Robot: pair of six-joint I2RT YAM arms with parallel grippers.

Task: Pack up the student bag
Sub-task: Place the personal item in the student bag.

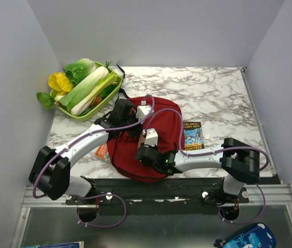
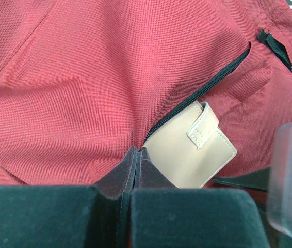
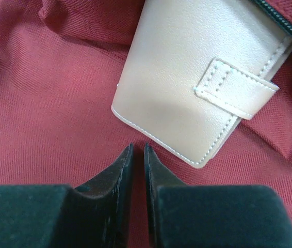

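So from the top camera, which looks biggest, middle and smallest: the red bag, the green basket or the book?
1. red bag, biggest even though it is partly covered
2. green basket
3. book, clearly the smallest

Small book with cover lettering, too small to read

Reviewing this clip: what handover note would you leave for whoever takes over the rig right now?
Jaws of the left gripper are shut, tips against the student bag cloth beside the open zipper; unclear whether they pinch it.
Jaws of the right gripper are a crack apart and empty, just short of the beige wallet.
Done: wallet partway into the zipper opening, one end sticking out.
Left: push it fully in, pack the book lying beside the bag, close the zipper.
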